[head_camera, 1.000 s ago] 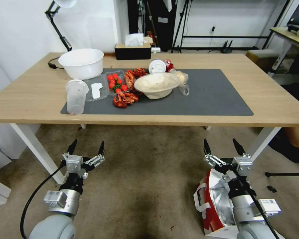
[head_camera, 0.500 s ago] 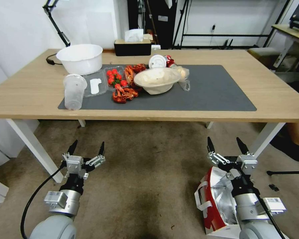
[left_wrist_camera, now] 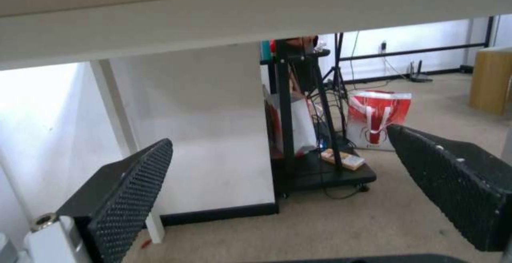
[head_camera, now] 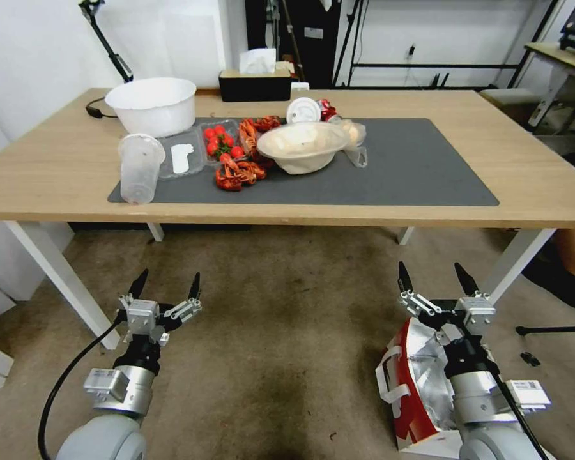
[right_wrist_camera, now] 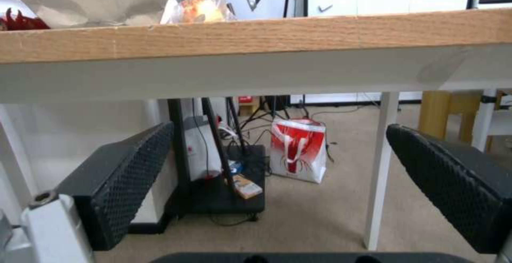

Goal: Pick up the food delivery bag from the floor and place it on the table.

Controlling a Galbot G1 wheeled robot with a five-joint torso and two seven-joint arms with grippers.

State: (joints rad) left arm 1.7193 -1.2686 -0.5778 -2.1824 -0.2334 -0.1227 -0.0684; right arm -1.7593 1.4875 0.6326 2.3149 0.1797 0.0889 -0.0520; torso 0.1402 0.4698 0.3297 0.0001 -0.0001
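While the left gripper (head_camera: pixel 166 287) is held over the floor (head_camera: pixel 281 319) with fingers spread and empty, the table (head_camera: pixel 543 185) is seen beyond, laden with a white bowl (head_camera: pixel 151 105) and a grey mat (head_camera: pixel 421 172). To the right, the food delivery bag (head_camera: pixel 412 383) is seen standing on the floor beneath the right gripper (head_camera: pixel 433 283), whose fingers are likewise parted and empty.

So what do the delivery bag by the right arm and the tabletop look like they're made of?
The food delivery bag: glossy red-and-white coated fabric or plastic, with a crinkled silver foil lining, probably insulating. The table: light wood-grain top, matte, possibly laminate; visible grain on its edge.
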